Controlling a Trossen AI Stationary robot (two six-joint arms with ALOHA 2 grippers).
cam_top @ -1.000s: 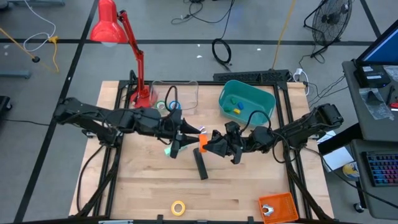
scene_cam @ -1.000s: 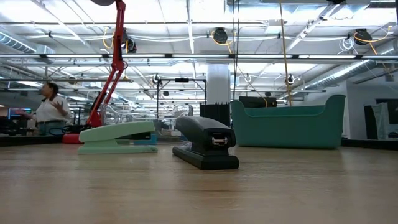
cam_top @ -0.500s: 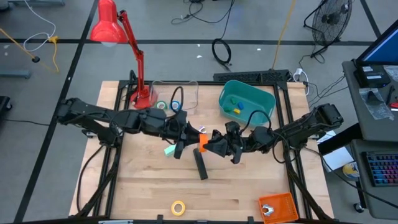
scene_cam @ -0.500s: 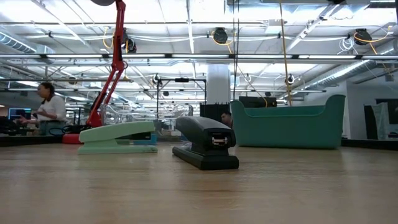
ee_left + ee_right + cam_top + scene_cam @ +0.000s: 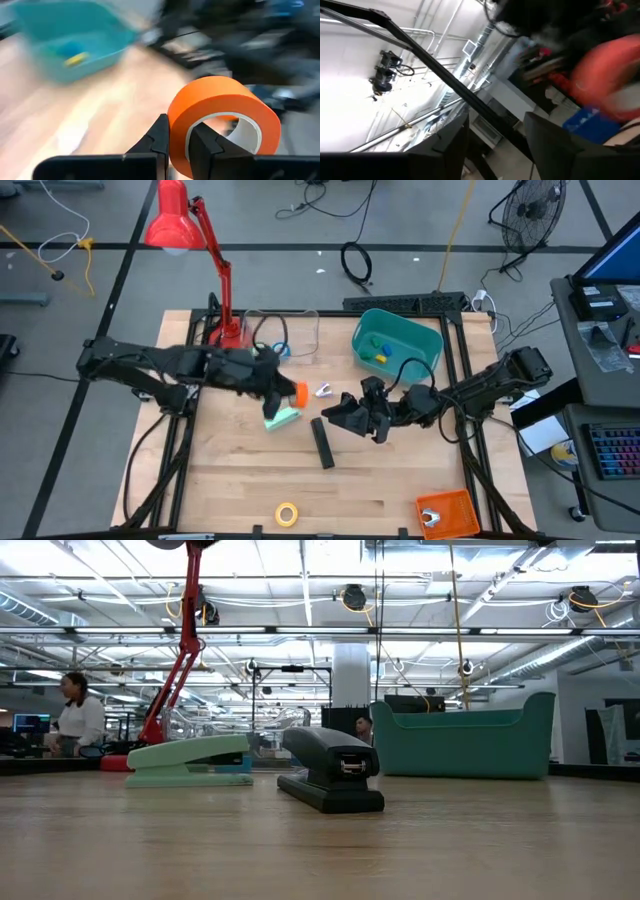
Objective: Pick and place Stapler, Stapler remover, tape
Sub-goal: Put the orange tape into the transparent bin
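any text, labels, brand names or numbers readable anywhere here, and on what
None can be read in any view.
Black stapler: a small pale mark on its front end, too small to read.
Mint green stapler: no print visible.
Orange tape roll held in the left claw: plain, no lettering.
Teal bin: no label visible.
Monitor at the far right edge: screen content too small to read.

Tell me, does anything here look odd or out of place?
Nothing looks spilled or broken. The one stray is a yellow tape roll lying alone near the table's front edge, far from the other things. The left claw pinches the orange tape roll by its wall, which seems deliberate.
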